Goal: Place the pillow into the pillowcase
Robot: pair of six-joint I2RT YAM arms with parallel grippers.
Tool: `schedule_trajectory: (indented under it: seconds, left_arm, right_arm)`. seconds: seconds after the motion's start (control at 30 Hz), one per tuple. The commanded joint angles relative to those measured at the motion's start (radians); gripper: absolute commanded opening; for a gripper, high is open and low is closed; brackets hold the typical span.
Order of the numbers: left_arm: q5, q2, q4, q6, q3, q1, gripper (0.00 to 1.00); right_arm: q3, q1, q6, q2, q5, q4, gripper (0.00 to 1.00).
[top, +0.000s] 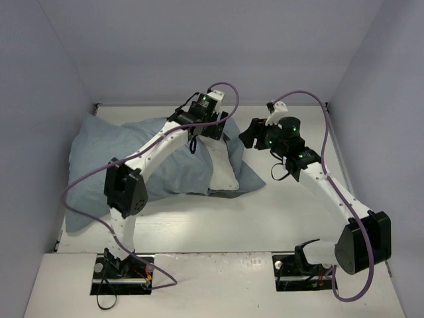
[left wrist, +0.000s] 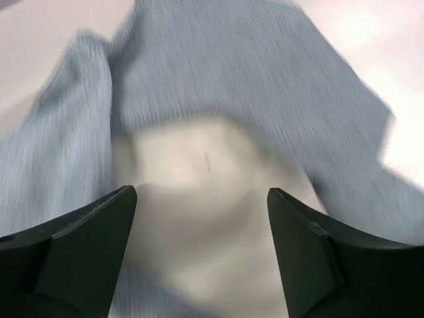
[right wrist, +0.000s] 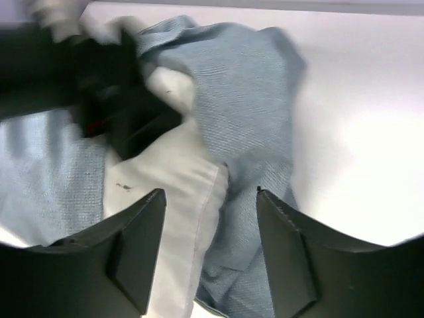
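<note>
My left gripper (left wrist: 202, 192): jaws spread wide, nothing held. Pillow (left wrist: 205, 159) directly below, between fingers. White end pokes out of pillowcase (left wrist: 252, 73), pale blue-grey fabric wrapping it ahead and on both sides. View blurred. My right gripper (right wrist: 211, 192): jaws apart, empty, above pillow's exposed edge. Pillowcase fold ahead and just right, table (right wrist: 358, 132) further right.
</note>
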Motion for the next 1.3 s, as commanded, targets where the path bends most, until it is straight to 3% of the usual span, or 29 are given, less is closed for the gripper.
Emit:
schedule_trajectory:
  seconds: [0.0, 0.13, 0.27, 0.43, 0.57, 0.6, 0.63, 0.67, 0.77, 0.8, 0.9, 0.97, 1.03, 1.07, 1.1, 1.27]
  left_arm:
    - [0.007, -0.244, -0.031, 0.058, -0.083, -0.075, 0.77]
    - [-0.031, -0.379, -0.071, 0.019, -0.197, -0.174, 0.77]
    - [-0.114, -0.387, -0.113, -0.082, -0.295, -0.245, 0.77]
    - [-0.142, -0.271, -0.114, -0.210, -0.345, -0.258, 0.77]
    - [-0.258, -0.156, -0.146, -0.198, -0.302, -0.249, 0.75]
    - [-0.264, -0.148, -0.160, -0.187, -0.279, -0.241, 0.64]
    - [-0.277, -0.149, -0.171, -0.178, -0.277, -0.233, 0.44]
    - [-0.292, -0.157, -0.171, -0.173, -0.282, -0.221, 0.00]
    - [-0.307, -0.229, -0.165, -0.133, -0.302, -0.196, 0.00]
    - [-0.303, -0.238, -0.165, -0.124, -0.300, -0.190, 0.00]
    - [-0.288, -0.284, -0.163, -0.101, -0.300, -0.179, 0.00]
    - [-0.277, -0.306, -0.162, -0.103, -0.302, -0.170, 0.00]
    - [-0.239, -0.313, -0.163, -0.107, -0.303, -0.150, 0.00]
    - [-0.229, -0.322, -0.163, -0.110, -0.306, -0.146, 0.00]
    - [-0.220, -0.326, -0.163, -0.113, -0.308, -0.141, 0.00]
    - [-0.168, -0.346, -0.163, -0.133, -0.317, -0.112, 0.00]
  right_arm:
    - [-0.038, -0.021, -0.002, -0.092, 0.134, 0.059, 0.59]
    - [-0.118, -0.026, 0.036, -0.111, 0.158, 0.058, 0.61]
    - [-0.208, -0.027, 0.087, -0.142, 0.165, 0.059, 0.61]
    - [-0.271, -0.026, 0.123, -0.145, 0.162, 0.061, 0.61]
    - [-0.248, -0.023, 0.118, -0.088, 0.144, 0.067, 0.62]
    - [-0.235, -0.018, 0.121, -0.076, 0.139, 0.071, 0.62]
    - [-0.227, -0.010, 0.124, -0.065, 0.135, 0.074, 0.61]
    - [-0.219, -0.003, 0.127, -0.039, 0.127, 0.082, 0.60]
    - [-0.187, 0.043, 0.133, 0.018, 0.128, 0.104, 0.51]
    - [-0.178, 0.060, 0.136, 0.035, 0.138, 0.110, 0.42]
    - [-0.141, 0.120, 0.152, 0.105, 0.176, 0.143, 0.28]
    - [-0.124, 0.134, 0.181, 0.159, 0.176, 0.185, 0.27]
    - [-0.116, 0.135, 0.190, 0.203, 0.182, 0.240, 0.29]
    - [-0.113, 0.139, 0.192, 0.217, 0.184, 0.255, 0.33]
    - [-0.109, 0.140, 0.192, 0.234, 0.188, 0.269, 0.43]
    - [-0.041, 0.155, 0.187, 0.364, 0.185, 0.308, 0.59]
